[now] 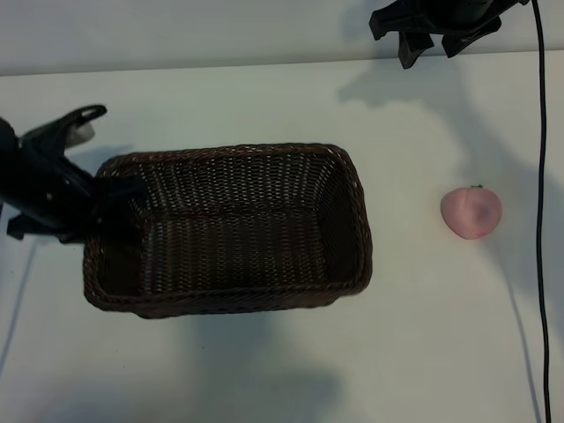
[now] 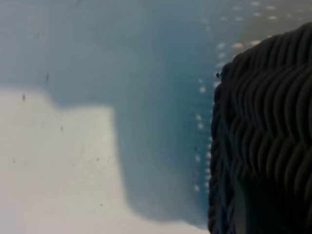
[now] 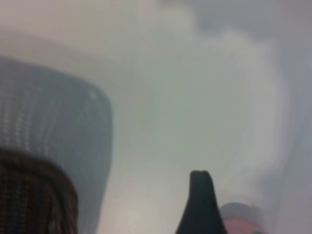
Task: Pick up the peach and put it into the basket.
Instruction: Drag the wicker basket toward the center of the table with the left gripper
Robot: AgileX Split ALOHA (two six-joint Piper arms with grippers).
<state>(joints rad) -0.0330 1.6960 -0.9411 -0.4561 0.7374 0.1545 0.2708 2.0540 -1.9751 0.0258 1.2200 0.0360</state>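
Two task items logged on my table (image 1: 264, 370): one peach (image 1: 471, 211), pale pink, lying loose on the bare surface to the right of the basket (image 1: 227, 229) and well apart from it; one dark brown wicker basket, middle-left, nothing inside that I can see. Left gripper (image 1: 119, 189): at the basket's left end, its dark finger reaching over the braided rim; my wrist camera on that arm shows only weave and table, so I cannot tell whether the fingers pinch the rim or merely sit against it. Right gripper (image 1: 430, 40): at the far edge, beyond the peach and clear of it, fingers spread, nothing between them; one fingertip (image 3: 200, 204) shows in its wrist view with the fruit just past it. Step in hand, as I judge it: moving the basket, held by its rim. Next move needs me to keep the left gripper on the rim and draw the basket toward the far edge.
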